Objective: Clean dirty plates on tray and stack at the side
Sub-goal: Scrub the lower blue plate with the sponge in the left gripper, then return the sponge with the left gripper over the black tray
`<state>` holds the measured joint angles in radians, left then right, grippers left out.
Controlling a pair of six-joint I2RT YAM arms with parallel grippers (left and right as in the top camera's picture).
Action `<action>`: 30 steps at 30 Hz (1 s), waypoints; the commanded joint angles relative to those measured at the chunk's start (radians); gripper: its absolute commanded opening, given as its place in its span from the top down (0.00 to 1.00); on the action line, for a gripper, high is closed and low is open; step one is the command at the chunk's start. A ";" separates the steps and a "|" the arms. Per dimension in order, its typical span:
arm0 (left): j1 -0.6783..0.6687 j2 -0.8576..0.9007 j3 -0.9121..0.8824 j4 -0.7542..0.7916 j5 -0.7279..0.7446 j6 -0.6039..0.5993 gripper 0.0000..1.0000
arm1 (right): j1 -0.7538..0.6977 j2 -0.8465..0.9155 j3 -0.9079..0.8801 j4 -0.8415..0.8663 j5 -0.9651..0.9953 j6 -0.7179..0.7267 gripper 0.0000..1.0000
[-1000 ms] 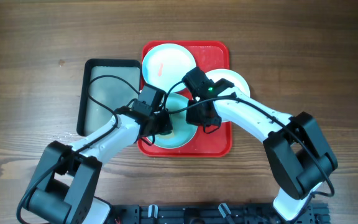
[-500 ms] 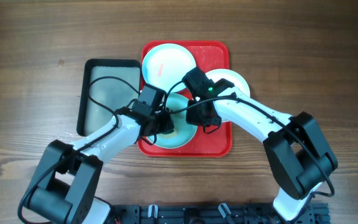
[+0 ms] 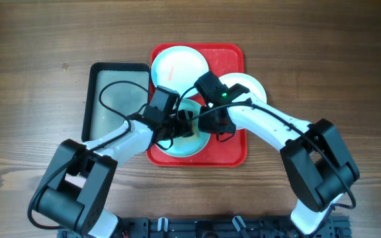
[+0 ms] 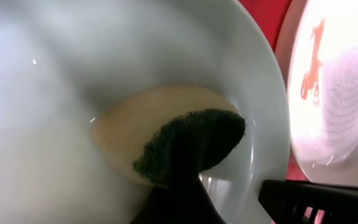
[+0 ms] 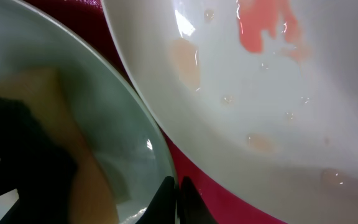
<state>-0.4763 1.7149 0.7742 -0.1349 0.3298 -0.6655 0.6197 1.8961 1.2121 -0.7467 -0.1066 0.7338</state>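
Right now the left tool (image 3: 184,125) is clamped on a yellow sponge with a dark green scouring face (image 4: 191,146), which it presses into the well of the light blue round plastic plate (image 3: 184,147) at the near end of the large red rectangular plastic tray (image 3: 227,56). Opposite it, the right tool (image 5: 176,194) is pinched closed on that plate's far-right rim, apparently steadying it. The plate is round, so it has no long axis. What matters is that a pale round plate with a red smear (image 3: 179,66), probably next to scrub, lies just beyond on the tray's far left, nearer the left arm. A white round plate (image 3: 251,89) overhangs the tray's right edge
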 commanded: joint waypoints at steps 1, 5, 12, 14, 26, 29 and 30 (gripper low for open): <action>-0.026 0.052 -0.024 -0.010 0.033 -0.024 0.96 | 0.016 -0.030 0.003 0.021 -0.060 0.010 0.96; -0.026 0.053 -0.024 -0.010 0.033 -0.024 0.96 | 0.016 -0.030 0.003 0.022 -0.060 0.010 0.96; -0.026 0.053 -0.024 -0.006 0.043 -0.024 0.96 | 0.016 -0.030 0.003 0.022 -0.060 0.010 0.96; -0.026 0.053 -0.024 -0.006 0.068 -0.024 0.96 | 0.016 -0.030 0.003 0.022 -0.060 0.009 0.96; 0.080 -0.058 -0.022 0.052 0.247 -0.024 0.96 | 0.016 -0.030 0.003 0.022 -0.059 0.006 0.96; 0.103 -0.091 -0.022 0.052 0.245 -0.023 0.96 | 0.016 -0.030 0.003 0.022 -0.059 0.006 0.96; 0.108 -0.095 -0.022 0.052 0.241 -0.022 0.96 | 0.016 -0.030 0.003 0.022 -0.059 0.006 0.96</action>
<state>-0.3931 1.6749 0.7563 -0.0887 0.5411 -0.6796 0.6239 1.8961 1.2121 -0.7334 -0.1345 0.7334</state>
